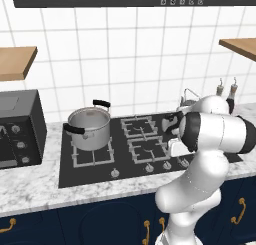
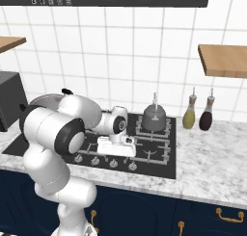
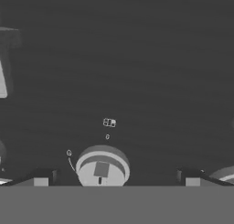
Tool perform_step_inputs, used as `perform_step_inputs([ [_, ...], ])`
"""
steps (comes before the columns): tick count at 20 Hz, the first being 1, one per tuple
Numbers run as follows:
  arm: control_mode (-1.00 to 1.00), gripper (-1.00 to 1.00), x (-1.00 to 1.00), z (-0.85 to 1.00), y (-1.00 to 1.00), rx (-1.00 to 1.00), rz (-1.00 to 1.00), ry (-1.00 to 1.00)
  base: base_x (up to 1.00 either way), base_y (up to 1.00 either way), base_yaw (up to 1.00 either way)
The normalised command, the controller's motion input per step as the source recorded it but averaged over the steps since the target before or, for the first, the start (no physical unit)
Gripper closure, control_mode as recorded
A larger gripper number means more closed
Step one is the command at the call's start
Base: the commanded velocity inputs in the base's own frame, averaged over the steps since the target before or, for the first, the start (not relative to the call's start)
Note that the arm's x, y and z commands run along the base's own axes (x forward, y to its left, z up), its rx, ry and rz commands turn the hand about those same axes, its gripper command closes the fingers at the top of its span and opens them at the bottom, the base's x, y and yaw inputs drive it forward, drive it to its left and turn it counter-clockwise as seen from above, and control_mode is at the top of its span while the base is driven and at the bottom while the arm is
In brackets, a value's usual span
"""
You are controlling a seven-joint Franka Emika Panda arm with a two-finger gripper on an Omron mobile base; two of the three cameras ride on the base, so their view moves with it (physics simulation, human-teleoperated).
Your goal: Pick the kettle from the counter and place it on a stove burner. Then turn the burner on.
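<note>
Two bottles [image 2: 198,114] stand at the right of the right base view, on the marbled worktop [image 2: 217,158] just beside the black cooktop [image 2: 159,165]. We see the kettle [image 2: 154,117] right of centre in that view, upright on the rear right stove burner [image 2: 159,129], its thin wire handle arching above the lid. In the left base view only the kettle's handle [image 1: 189,95] shows, right of centre, behind the white arm [image 1: 220,131]. The big steel pot [image 1: 90,126] with black handles sits left of centre there, on a rear left grate, and a dark appliance [image 1: 20,126] fills the left edge.

The hand hangs low over the front row of knobs, in the lower middle of the right base view. In the hand view the fingers [image 3: 40,178] rise well apart at the bottom corners, gripping nothing, and between them, at bottom centre, a round silver knob [image 3: 102,168] stands on the dark cooktop surface, touching neither finger.
</note>
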Motion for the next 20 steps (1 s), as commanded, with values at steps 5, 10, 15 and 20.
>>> perform_step_inputs([
  [5,-1.00,-1.00,-0.07,0.00,0.00,0.02,0.00,-0.18,0.00,0.00,0.00],
  [10,-1.00,-1.00,0.01,-0.01,0.15,0.00,0.00,-0.01,0.00,0.00,0.00],
  [15,-1.00,-1.00,0.00,-0.16,0.11,0.00,0.00,0.00,0.00,0.00,0.00],
  [20,-1.00,-1.00,0.06,-0.01,-0.02,0.00,0.00,0.00,0.00,0.00,0.00],
])
